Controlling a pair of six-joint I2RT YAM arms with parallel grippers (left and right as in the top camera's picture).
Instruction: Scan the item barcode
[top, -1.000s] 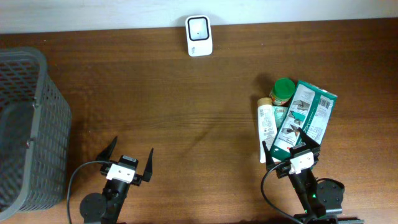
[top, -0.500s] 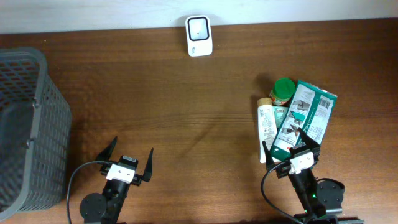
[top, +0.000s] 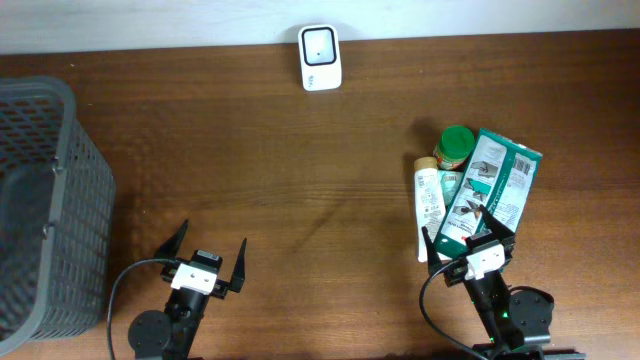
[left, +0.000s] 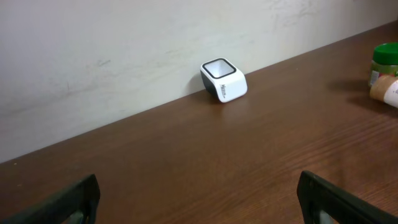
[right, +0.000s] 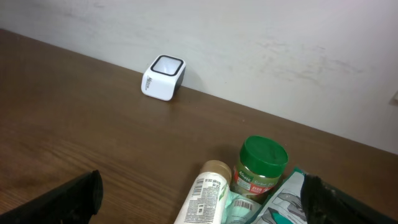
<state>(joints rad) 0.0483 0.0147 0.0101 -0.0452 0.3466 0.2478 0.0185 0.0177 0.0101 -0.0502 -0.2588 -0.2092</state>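
Note:
A white barcode scanner (top: 320, 58) stands at the table's far edge by the wall, also in the left wrist view (left: 224, 79) and the right wrist view (right: 163, 78). The items lie in a heap at the right: a green-lidded jar (top: 456, 146) (right: 261, 168), a white tube (top: 429, 205) (right: 202, 199) and a green-and-white pouch (top: 490, 190) lying across them. My right gripper (top: 467, 240) (right: 200, 186) is open at the near end of the heap, holding nothing. Over bare wood at the front left, my left gripper (top: 212, 240) (left: 198, 186) is open and empty.
A dark grey mesh basket (top: 40, 200) stands at the left edge of the table. A small mint-green pack with a barcode (right: 239, 208) is wedged between tube and jar. Bare brown wood stretches between the scanner and both grippers.

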